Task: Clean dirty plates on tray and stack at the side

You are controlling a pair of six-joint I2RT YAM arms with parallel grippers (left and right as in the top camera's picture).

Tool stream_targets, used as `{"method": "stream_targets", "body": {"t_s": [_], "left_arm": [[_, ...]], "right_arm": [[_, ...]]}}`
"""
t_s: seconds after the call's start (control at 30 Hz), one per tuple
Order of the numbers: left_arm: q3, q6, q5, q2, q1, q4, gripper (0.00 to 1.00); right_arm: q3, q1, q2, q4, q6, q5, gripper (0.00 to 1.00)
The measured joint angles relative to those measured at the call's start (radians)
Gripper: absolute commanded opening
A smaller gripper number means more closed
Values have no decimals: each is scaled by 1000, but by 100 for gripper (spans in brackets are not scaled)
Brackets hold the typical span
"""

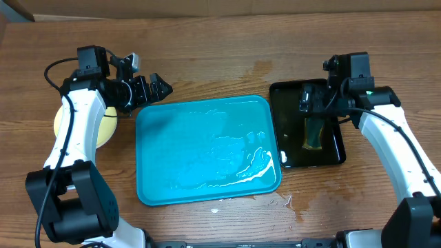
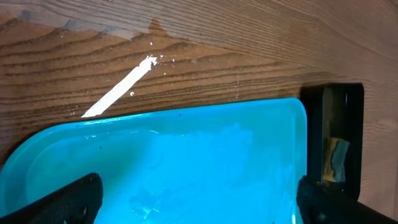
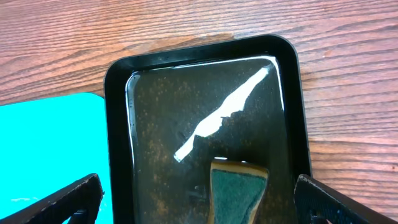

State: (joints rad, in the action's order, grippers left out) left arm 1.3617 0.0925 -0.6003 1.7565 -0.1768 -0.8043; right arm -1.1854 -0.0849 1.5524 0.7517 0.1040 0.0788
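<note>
The turquoise tray (image 1: 179,151) lies mid-table and holds no plates, only wet streaks; it also shows in the left wrist view (image 2: 186,149) and the right wrist view (image 3: 50,137). A pale yellow-green plate (image 1: 105,129) sits on the table left of the tray, mostly hidden under my left arm. No white plates show. My left gripper (image 1: 155,91) (image 2: 199,199) is open and empty over the tray's far-left corner. My right gripper (image 1: 313,103) (image 3: 199,193) is open, just above a sponge.
A glossy black tray (image 1: 329,157) (image 3: 118,124) (image 2: 314,124) stands right of the turquoise tray, wet inside. A yellow sponge with a green scouring face (image 1: 313,131) (image 3: 239,190) (image 2: 336,158) lies in it. Water drops (image 1: 286,200) lie by the turquoise tray's near-right corner.
</note>
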Motion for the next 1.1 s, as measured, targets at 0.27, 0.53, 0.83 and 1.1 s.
{"method": "stream_targets", "body": {"t_s": [0.27, 0.53, 0.83, 1.1], "left_arm": [[0, 0, 0, 0, 0, 0, 100], [0, 0, -2, 0, 0, -3, 100], [0, 0, -2, 0, 0, -2, 100], [0, 0, -2, 0, 0, -2, 100]], "right_arm": [[2, 0, -333, -1, 0, -10, 100], [2, 0, -760, -123, -47, -57, 100], [214, 0, -1229, -236, -137, -71, 100], [628, 0, -1462, -512, -146, -55, 100]]}}
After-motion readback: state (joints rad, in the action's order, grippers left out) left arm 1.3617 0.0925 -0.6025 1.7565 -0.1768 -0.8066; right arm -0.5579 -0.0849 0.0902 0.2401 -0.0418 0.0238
